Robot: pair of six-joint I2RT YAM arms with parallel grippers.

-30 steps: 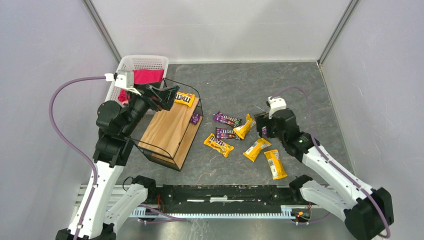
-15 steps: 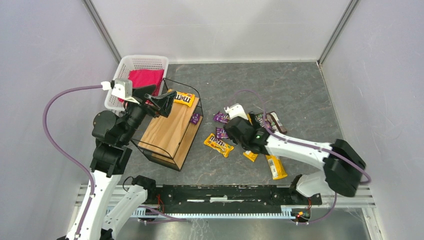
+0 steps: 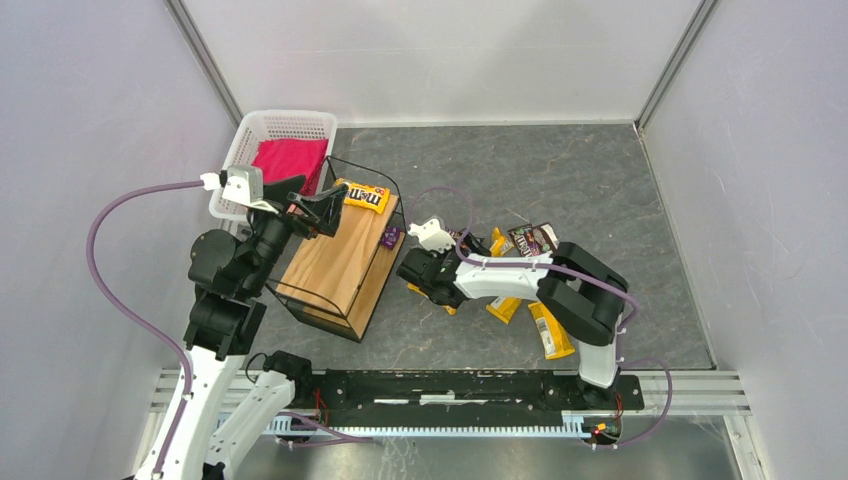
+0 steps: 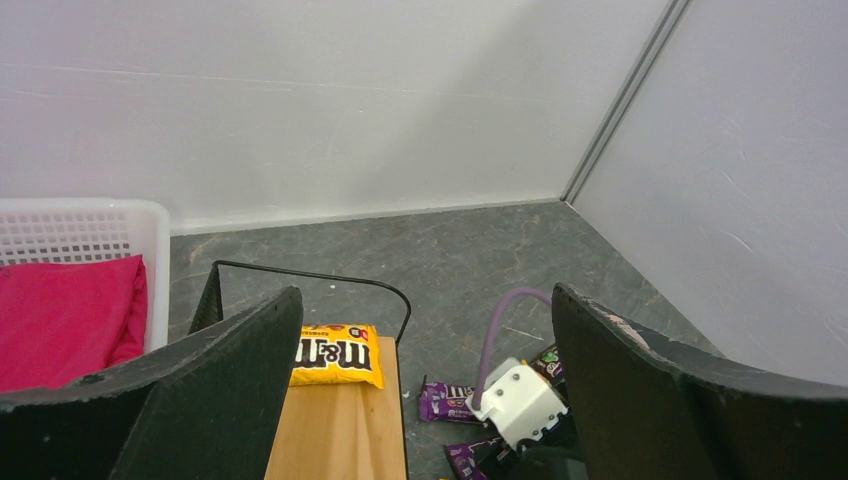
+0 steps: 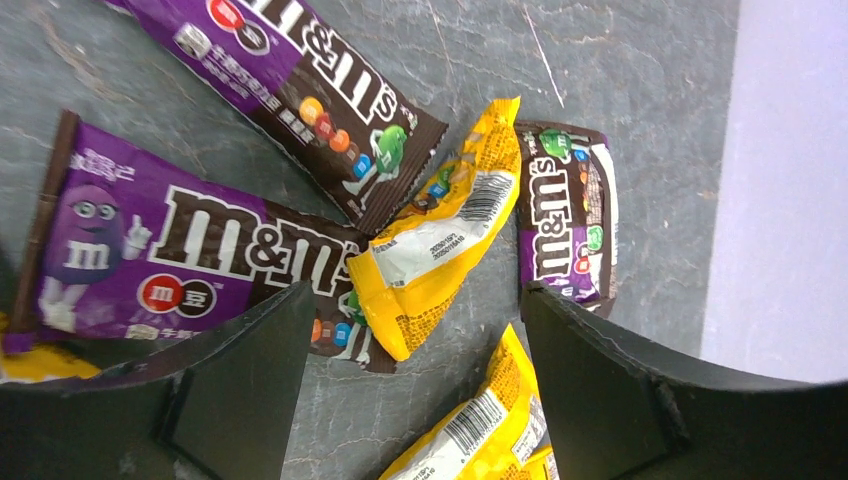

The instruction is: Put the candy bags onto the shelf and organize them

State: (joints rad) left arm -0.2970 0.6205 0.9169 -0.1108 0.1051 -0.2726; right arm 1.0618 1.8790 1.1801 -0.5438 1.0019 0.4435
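Swung leftward since the earlier frame, the right hand [image 3: 415,270] hangs with fingers spread over loose candy bags at mid-frame. A yellow glossy packet [image 5: 440,235] lies below its gap, overlapping a purple packet [image 5: 190,255]. Open grey bench [image 3: 560,180] stretches to the right. To the left stands the black-wire shelf with wooden planks [image 3: 330,260], one yellow bag [image 3: 365,197] at its far edge, with the left hand [image 3: 322,207] spread beside it. Farther, at upper left, a white perforated basket [image 3: 285,122] holds a pink cloth [image 3: 290,160].
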